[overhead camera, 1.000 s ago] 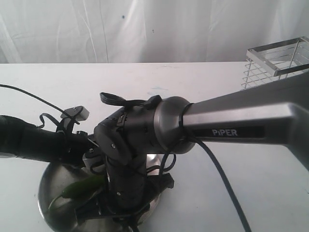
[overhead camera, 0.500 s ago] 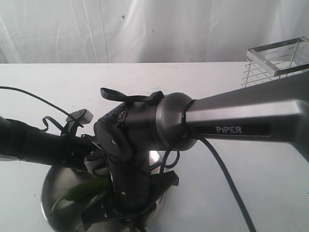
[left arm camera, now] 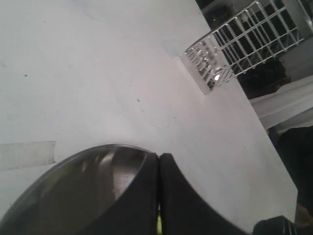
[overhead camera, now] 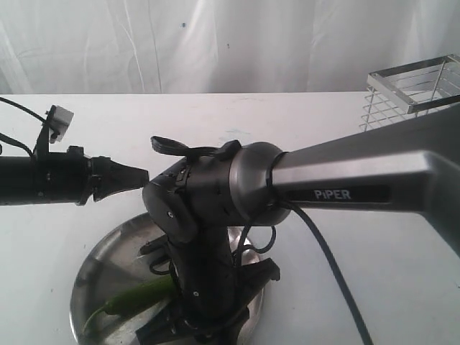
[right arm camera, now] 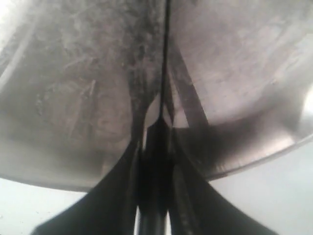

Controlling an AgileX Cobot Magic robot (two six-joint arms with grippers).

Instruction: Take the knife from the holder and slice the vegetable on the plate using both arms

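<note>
On the steel plate [overhead camera: 85, 284] lies the green chili pepper [overhead camera: 138, 295], its thin stem toward the plate's near-left rim. My right gripper [right arm camera: 155, 139] hangs low over the plate [right arm camera: 73, 98], shut on the knife's black handle [right arm camera: 156, 152]. The dark blade [right arm camera: 164, 58] runs edge-on across the dish. In the exterior view the PiPER arm's wrist [overhead camera: 201, 215] hides most of that gripper and the knife. My left gripper [overhead camera: 142, 175] is raised above the plate's far-left side, level and shut with nothing in it. Its fingers [left arm camera: 142, 196] meet over the plate's rim [left arm camera: 98, 149].
The silver wire holder [overhead camera: 410, 90] stands at the far right of the white table [overhead camera: 345, 287], also in the left wrist view as the holder [left arm camera: 234, 44]. A black cable [overhead camera: 330, 266] hangs from the right arm. A white curtain closes the back.
My left arm has lifted off the plate and pulled back to the left, away from the chili pepper. The chili pepper stays on the plate. The right arm has barely shifted.
</note>
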